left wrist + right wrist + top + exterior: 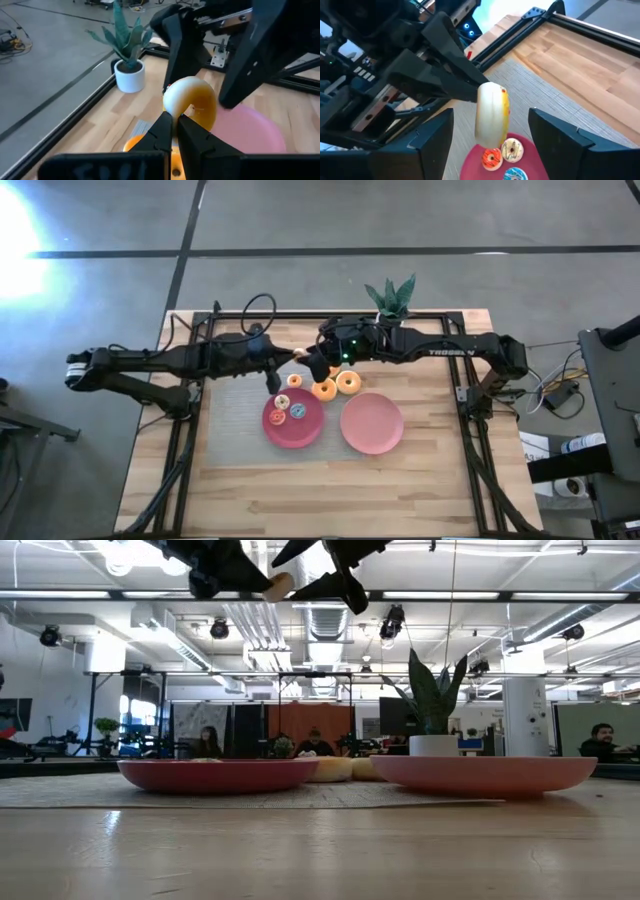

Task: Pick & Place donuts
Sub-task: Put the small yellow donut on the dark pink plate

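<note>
3 donuts [287, 408] lie on the magenta plate [306, 430]; more wait just beside it. Above it, left gripper [174, 131] pinches another donut [192, 100]; right gripper [492, 131] gapes empty around it.

A: What hangs over the surface [320, 850]?
B: Two dark end effectors, high up. The left end effector [262, 585] is pinched shut on a pale donut [280, 584]. The right end effector [318, 570] is just beside it, fingers spread apart to either side of the donut.
A: And lower down?
B: A red plate [216, 775] and a pink plate [484, 775], side by side. Between them, farther back, lie yellowish donuts [332, 769]. A potted plant [434, 705] stands behind the pink plate. People sit in the room beyond.
</note>
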Robot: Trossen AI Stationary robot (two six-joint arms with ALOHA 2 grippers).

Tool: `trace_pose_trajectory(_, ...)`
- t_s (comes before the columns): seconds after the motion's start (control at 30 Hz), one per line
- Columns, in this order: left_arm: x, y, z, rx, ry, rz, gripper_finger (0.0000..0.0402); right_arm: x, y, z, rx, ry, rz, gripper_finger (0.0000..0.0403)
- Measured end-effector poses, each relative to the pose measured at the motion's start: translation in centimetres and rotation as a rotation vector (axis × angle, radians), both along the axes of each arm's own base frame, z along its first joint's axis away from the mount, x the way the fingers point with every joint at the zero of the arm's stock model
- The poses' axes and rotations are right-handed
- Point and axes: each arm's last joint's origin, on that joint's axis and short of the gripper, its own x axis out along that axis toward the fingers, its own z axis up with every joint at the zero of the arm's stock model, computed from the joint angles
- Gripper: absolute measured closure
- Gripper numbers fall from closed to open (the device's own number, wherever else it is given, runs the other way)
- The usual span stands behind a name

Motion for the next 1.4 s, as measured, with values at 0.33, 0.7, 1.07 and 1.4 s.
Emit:
trace_pose_trajectory(0.33, 0.4, -0.1, 0.4, 0.024, 0.016, -0.016, 0.0401, -0.2, 0.0, -0.3, 0.003, 0.038, -0.002, 0.0178)
trace_pose_trajectory(0.7, 0.5, -0.2, 0.0, -0.026, 0.023, -0.013, 0.0401, -0.2, 0.0, -0.4, -0.021, 0.048, 0.01, 0.0283)
trace_pose_trajectory(1.07, 0.3, -0.2, -0.3, -0.11, 0.024, 0.02, 0.0319, -0.3, 0.3, -0.6, -0.053, 0.077, 0.036, 0.0388)
trace_pose_trajectory(1.4, -2.3, -0.7, -2.0, -0.274, 0.243, 0.1, 0.0278, -0.5, 3.5, -1.9, -0.296, 0.234, 0.156, 0.039)
